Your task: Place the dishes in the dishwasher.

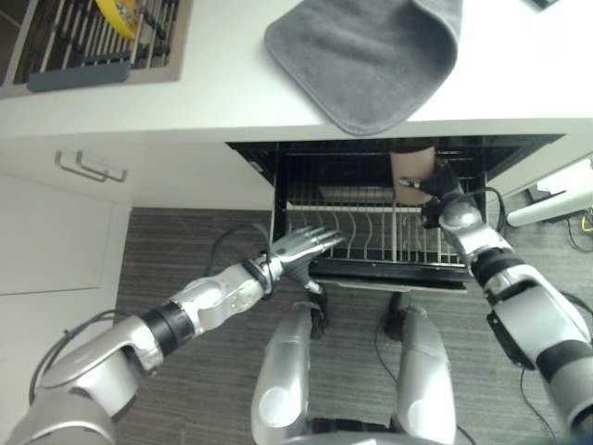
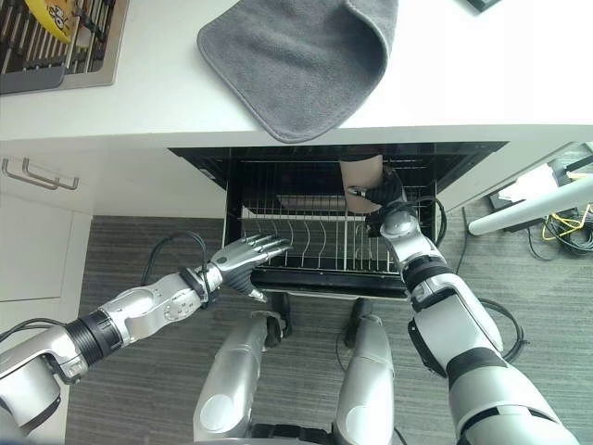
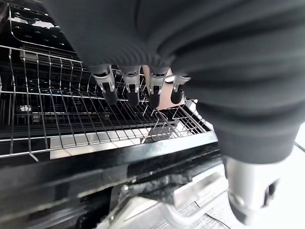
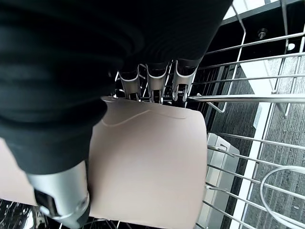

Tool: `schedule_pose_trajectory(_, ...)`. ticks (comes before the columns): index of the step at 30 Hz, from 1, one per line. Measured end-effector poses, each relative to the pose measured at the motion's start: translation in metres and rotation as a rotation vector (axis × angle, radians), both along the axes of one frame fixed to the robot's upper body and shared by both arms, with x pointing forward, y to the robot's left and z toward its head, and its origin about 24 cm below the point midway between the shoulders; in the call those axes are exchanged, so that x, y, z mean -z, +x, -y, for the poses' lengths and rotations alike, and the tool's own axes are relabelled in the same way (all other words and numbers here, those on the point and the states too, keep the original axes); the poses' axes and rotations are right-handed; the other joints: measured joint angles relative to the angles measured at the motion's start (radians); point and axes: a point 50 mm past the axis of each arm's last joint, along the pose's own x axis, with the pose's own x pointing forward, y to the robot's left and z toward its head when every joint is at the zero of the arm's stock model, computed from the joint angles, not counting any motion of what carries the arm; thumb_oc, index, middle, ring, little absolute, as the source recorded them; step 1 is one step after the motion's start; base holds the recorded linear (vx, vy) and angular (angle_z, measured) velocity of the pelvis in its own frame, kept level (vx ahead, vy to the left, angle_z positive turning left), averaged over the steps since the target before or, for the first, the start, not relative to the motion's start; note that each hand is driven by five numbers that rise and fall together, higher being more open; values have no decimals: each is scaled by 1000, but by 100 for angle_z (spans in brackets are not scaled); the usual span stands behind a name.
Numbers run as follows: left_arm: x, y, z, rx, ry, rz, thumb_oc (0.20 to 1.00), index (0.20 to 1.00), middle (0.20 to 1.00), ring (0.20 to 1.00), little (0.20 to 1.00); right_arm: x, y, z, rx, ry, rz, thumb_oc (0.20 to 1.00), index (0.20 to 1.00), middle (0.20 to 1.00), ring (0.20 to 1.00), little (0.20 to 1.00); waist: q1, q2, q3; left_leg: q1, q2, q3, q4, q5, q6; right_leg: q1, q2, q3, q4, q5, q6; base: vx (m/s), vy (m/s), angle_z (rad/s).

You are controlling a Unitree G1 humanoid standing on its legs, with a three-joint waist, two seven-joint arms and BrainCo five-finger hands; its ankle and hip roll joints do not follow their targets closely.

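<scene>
One beige cup (image 4: 147,162) in right hand (image 2: 384,199).

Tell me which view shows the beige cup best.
The right wrist view: the beige cup looms close, gripped by the right hand over the dishwasher rack. Both eye views show it small; the left wrist view shows a sliver.

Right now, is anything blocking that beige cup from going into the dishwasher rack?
Nothing visible is. The right robot hand already holds the beige cup over the back of the pulled-out wire rack, and the spot below looks free. The left robot hand hovers open at the rack's front.
</scene>
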Motion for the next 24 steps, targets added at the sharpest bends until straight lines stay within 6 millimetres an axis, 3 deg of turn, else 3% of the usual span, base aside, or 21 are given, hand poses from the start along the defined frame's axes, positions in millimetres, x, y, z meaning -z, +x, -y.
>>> schedule_pose_trajectory(1,0,0,0,-1,-4,2,1000,1000,1000,1000,1000,0,0,-1,11,1,5,438,438,438,438,438,0,0,0,0,0,1,-1,0,0,1,0,0,-5,4,-1,9,20,-3)
schedule_pose_trajectory(2,0,0,1,0,-8,5,1000,1000,1000,1000,1000,1,0,-2,23,4,11,912,912,912,912,912,0,1,0,0,0,3,-1,0,0,1,0,1,-6,5,-1,9,26,-3)
schedule_pose_trajectory(3,0,0,1,0,-10,7,1000,1000,1000,1000,1000,1,0,-2,41,6,19,1000,1000,1000,1000,1000,0,1,0,0,0,4,0,0,1,1,-1,1,-6,5,-1,0,0,0)
schedule_pose_trajectory(10,11,-6,9,-2,-49,-14,1000,1000,1000,1000,1000,1,-4,-4,300,11,92,1000,1000,1000,1000,1000,9,17,-5,0,-4,7,-11,7,14,-2,-3,2,-12,6,-1,2,20,0)
schedule_pose_trajectory(13,19,-8,8,-12,-58,-17,1000,1000,1000,1000,1000,2,-14,25,667,-59,32,1000,1000,1000,1000,1000,31,36,-6,0,-7,8,-16,11,17,-4,-3,1,-18,17,14,-3,13,0)
schedule_pose_trajectory(15,23,-11,10,1,-52,-27,1000,1000,1000,1000,1000,17,-28,50,814,-113,-78,1000,1000,1000,1000,1000,37,40,-6,1,-9,8,-18,11,17,0,-3,0,-24,20,16,0,0,0)
schedule_pose_trajectory(17,26,-13,7,-11,-53,-32,1000,1000,1000,1000,1000,42,-55,83,986,-142,-192,1000,1000,1000,1000,1000,37,42,-5,16,-13,12,-33,13,20,13,-4,0,-35,27,17,-9,23,-5)
schedule_pose_trajectory(24,31,-16,6,-6,-42,-14,1000,1000,1000,1000,1000,40,-55,83,1014,-128,-149,1000,1000,1000,1000,1000,28,64,-7,31,-13,13,-42,18,19,23,-2,2,-44,30,15,-2,4,-1)
